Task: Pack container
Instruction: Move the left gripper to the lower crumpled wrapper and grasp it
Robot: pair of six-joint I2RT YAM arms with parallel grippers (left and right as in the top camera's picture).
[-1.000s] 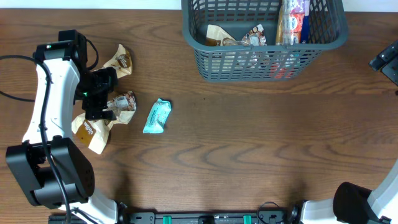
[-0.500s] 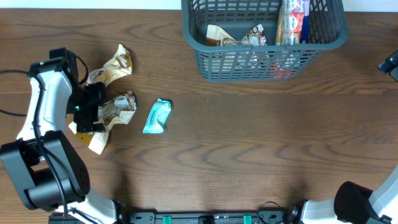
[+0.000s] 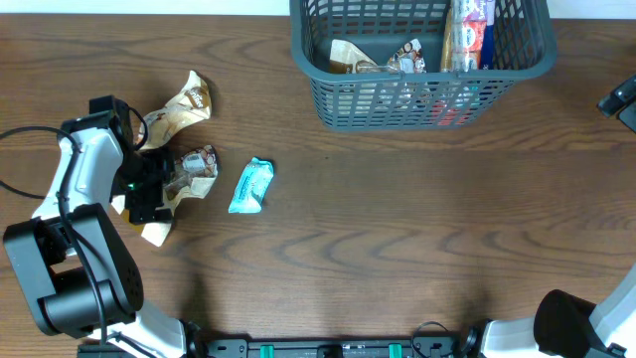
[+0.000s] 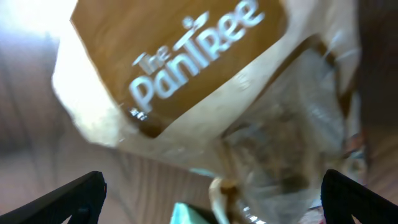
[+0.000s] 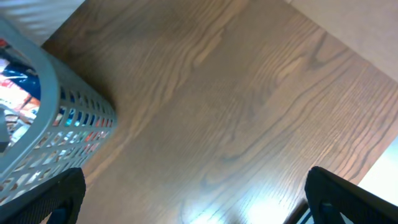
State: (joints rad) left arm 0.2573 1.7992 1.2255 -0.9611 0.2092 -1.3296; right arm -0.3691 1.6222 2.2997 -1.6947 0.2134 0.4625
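The container [image 3: 348,99], a dark grey-blue lattice basket, stands at the table's far edge with several snack packets inside. Loose packets lie on the left: a tan one [image 3: 189,99], a clear one with brown contents [image 3: 197,162], a teal one [image 3: 250,186] and another tan one [image 3: 151,227]. My left gripper [image 3: 149,191] hangs open just above the clear and lower tan packets. In the left wrist view the tan "Pantree" packet [image 4: 186,74] fills the frame, blurred, between the spread fingers [image 4: 68,199]. My right gripper [image 5: 194,186] is open over bare wood right of the container [image 5: 43,118].
The right arm [image 3: 621,99] shows only at the right edge of the overhead view. Brown wooden tabletop [image 3: 417,229] stretches between the loose packets and the container. The arm bases stand at the near edge.
My left gripper has moved toward the near edge, from beside the upper tan packet to over the clear and lower tan packets. The right arm has barely moved at the right edge.
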